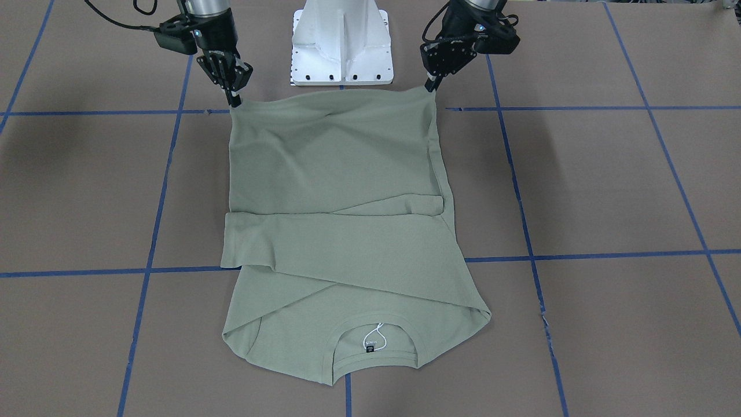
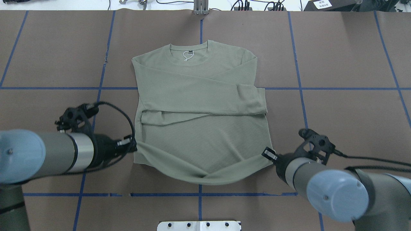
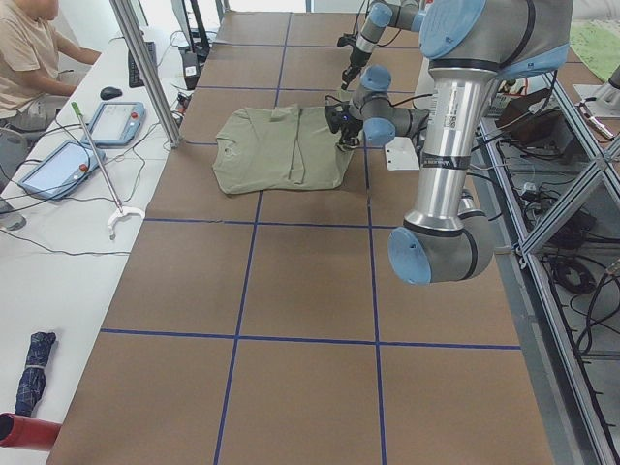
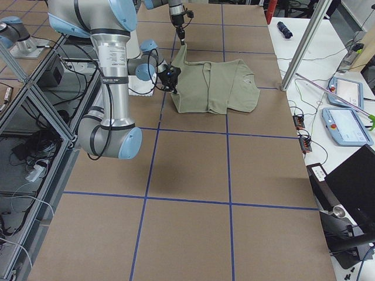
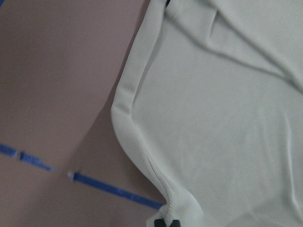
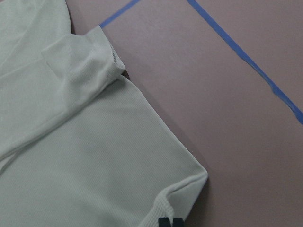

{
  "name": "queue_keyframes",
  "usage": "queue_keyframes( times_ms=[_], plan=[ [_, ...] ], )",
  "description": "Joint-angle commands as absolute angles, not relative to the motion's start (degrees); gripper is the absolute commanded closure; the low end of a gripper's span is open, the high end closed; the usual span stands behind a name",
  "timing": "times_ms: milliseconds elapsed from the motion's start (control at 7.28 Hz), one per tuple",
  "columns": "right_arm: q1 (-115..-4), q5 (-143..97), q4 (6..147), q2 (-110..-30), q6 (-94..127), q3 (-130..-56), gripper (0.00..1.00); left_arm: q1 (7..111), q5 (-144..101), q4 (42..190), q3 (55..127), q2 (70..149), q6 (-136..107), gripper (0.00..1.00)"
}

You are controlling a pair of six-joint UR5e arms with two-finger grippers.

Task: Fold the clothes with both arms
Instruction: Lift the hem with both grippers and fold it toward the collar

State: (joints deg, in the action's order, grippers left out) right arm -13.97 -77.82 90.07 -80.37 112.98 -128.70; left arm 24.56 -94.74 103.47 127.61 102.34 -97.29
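Between left tool (image 1: pixel 431 87), right tool (image 1: pixel 234 100): shirt hem (image 1: pixel 359 96) (pinched)

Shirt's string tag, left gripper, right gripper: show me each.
string tag (image 1: pixel 375 336): front-facing view, white loop inside the collar.
left gripper (image 1: pixel 430 88): front-facing view, fingertips on the shirt (image 1: pixel 336 156) hem corner.
right gripper (image 1: pixel 235 101): front-facing view, fingertips on the other hem corner.

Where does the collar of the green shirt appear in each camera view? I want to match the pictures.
Front-facing: collar, bottom centre.
Overhead: top centre.
Exterior left: left end of the shirt.
Exterior right: right end of the shirt.
Left wrist: not in it.
Right wrist: not in it.
Landmark: the white base plate, beyond the hem opposite the collar, in all four exterior views.
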Motion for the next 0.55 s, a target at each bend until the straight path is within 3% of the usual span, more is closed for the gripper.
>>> queue_keyframes(
  times_ms=[0,412],
  plan=[
    [-28.93,-89.15,90.00,-72.27,99.21,-119.66,1.00,34.42,-95.97,104.58,116.50,107.92,-88.53,1.00],
    [-40.31,-94.46,89.30,-58.49,90.47,-99.56,1.00,40.94,-95.98,115.00,101.13,113.72,-85.45,1.00]
  ],
)
